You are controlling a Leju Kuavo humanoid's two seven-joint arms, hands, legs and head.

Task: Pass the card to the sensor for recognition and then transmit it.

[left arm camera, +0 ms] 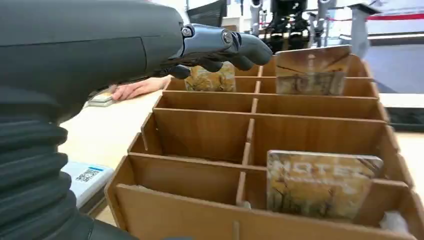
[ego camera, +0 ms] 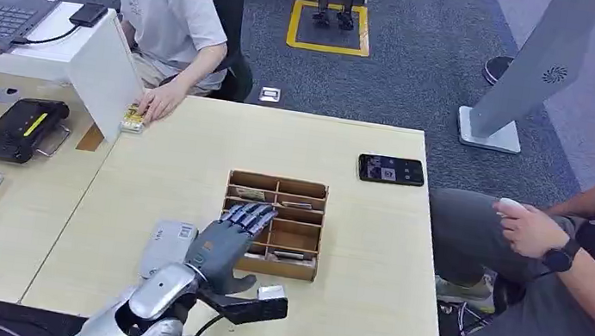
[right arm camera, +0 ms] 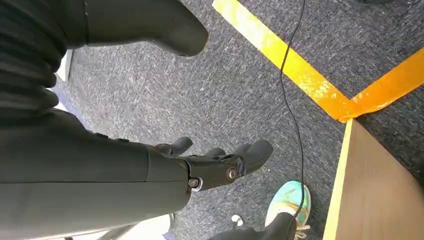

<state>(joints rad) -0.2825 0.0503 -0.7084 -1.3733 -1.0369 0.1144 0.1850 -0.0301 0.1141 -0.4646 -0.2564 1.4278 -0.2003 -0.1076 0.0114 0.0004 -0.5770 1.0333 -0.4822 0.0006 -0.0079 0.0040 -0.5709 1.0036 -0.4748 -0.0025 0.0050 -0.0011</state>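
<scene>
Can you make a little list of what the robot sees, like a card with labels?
Left hand: left hand reaches over the wooden organizer, fingers apart, holding nothing
Right hand: right hand hangs above grey carpet, holding nothing
Cards: a few stand in the organizer's slots, one near card
Sensor: grey card reader on the table beside the organizer
Phone: black phone lies flat past the organizer
People: one seated at each side
</scene>
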